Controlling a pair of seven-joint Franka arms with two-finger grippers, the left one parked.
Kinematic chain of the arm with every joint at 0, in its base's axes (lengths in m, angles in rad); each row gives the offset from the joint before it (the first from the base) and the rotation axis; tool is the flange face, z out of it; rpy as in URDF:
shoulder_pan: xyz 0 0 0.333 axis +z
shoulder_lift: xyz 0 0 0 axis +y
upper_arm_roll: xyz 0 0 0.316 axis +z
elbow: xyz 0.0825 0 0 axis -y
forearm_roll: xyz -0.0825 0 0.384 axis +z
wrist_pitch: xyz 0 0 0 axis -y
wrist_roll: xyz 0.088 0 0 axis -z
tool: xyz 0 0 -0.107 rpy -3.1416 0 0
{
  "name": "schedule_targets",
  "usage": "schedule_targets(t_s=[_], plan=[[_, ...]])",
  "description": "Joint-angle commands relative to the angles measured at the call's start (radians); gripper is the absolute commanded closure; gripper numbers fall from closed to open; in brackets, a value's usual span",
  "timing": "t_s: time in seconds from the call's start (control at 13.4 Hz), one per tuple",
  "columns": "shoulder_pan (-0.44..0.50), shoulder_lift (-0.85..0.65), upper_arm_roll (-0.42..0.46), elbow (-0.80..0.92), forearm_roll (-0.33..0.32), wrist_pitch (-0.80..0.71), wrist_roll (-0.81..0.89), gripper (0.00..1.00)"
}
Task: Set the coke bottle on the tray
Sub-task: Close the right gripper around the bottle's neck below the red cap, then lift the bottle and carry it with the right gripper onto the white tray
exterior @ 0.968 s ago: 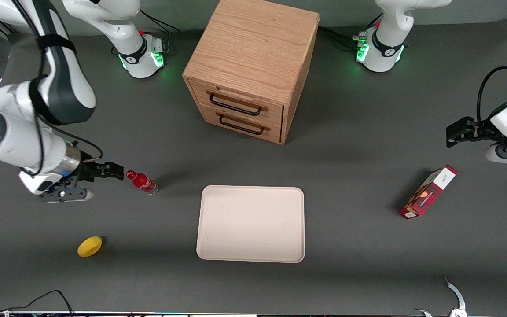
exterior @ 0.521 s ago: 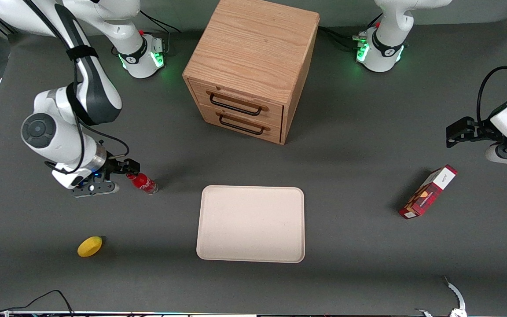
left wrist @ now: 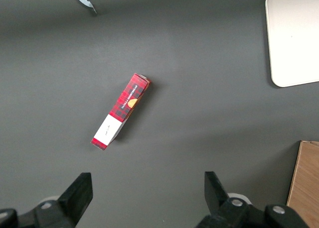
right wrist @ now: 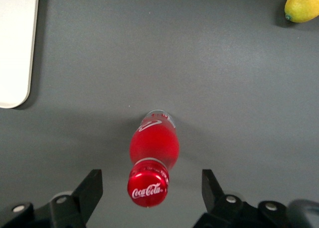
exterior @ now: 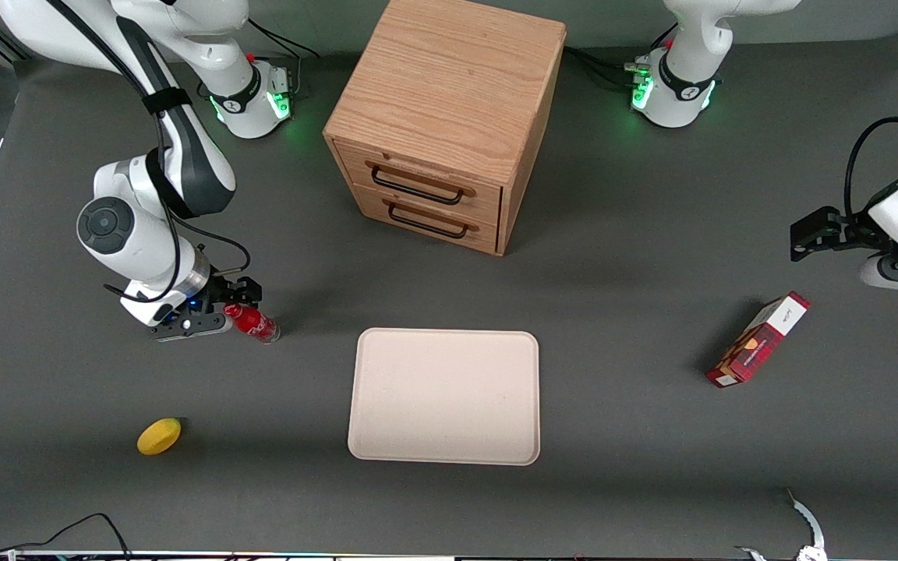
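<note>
The coke bottle (exterior: 256,324), small and red with a red cap, stands on the grey table toward the working arm's end. The cream-beige tray (exterior: 444,396) lies flat beside it, nearer the table's middle and a little nearer the front camera. My right gripper (exterior: 235,304) is open over the bottle's top. In the right wrist view the cap with white script sits between the two spread fingers (right wrist: 92,184) without touching them. That view shows the gripper (right wrist: 151,182), the bottle (right wrist: 154,144) and a corner of the tray (right wrist: 15,44). The tray (left wrist: 294,34) also shows in the left wrist view.
A yellow lemon (exterior: 159,435) lies nearer the front camera than the bottle and shows in the right wrist view (right wrist: 301,4). A wooden two-drawer cabinet (exterior: 445,117) stands farther back. A red-and-white box (exterior: 758,340) lies toward the parked arm's end.
My right gripper has come down toward the bottle, to over its cap, still open. The bottle and tray have not moved.
</note>
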Motion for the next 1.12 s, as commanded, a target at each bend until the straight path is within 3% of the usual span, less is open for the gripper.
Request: schedule_targets(t_s=[0.0, 0.15, 0.37, 0.67, 1.04], plan=[[-0.007, -0.032, 0.005, -0.044, -0.021, 0.032, 0.015, 0.38], [-0.009, -0.033, 0.005, -0.044, -0.021, 0.032, 0.015, 0.66], [-0.007, -0.036, 0.006, -0.040, -0.021, 0.029, 0.010, 1.00], [-0.007, -0.052, 0.006, 0.036, -0.021, -0.049, 0.005, 1.00], [0.002, 0.023, 0.006, 0.538, -0.008, -0.563, -0.002, 1.00]])
